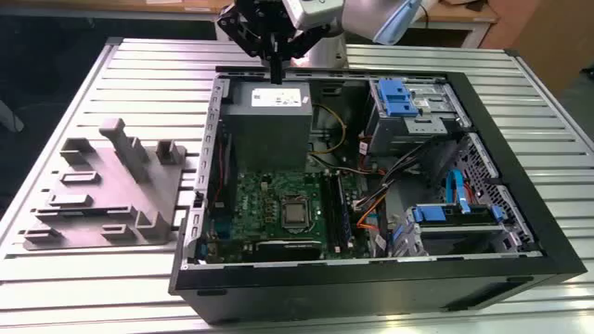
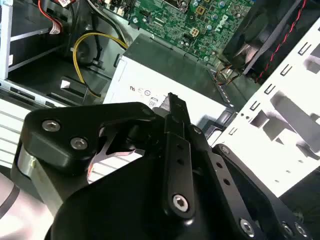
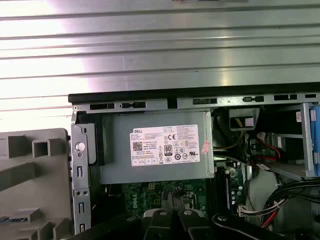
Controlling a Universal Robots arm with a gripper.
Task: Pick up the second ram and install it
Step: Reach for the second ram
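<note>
Nearest, along the bottom of the exterior view, the black computer case point(image 1: 371, 285), lying on its side on the slatted table point(image 1: 83, 278) with the panel off, presumably to allow a straight reach down into it. Just beyond, at lower middle, the green board point(image 1: 278, 202) lying flat, with the long black memory slots point(image 1: 340, 209) along its edge toward the exterior view's right, mouths upward as if to take a downward push. At the left of the frame, well apart from the slots, a grey tray point(image 1: 102, 188) of ribs and pockets, apparently there to keep parts at fixed spots for picking. Second memory stick point(image 3: 9, 218) judged to be the thin bluish strip in a tray pocket, lower left corner of the first wrist view; too small to confirm. Farther back, upper middle, the grey power supply point(image 1: 267, 115) filling the case's rear corner. Farthest, at top centre, the hand point(image 1: 277, 73), pointing straight down over the power supply's far edge, fingers point(image 2: 177, 150) pinched together with nothing seen between them. Wrist upright, pale arm point(image 1: 390, 21) running off toward the upper right; nearer the case than the tray.
</note>
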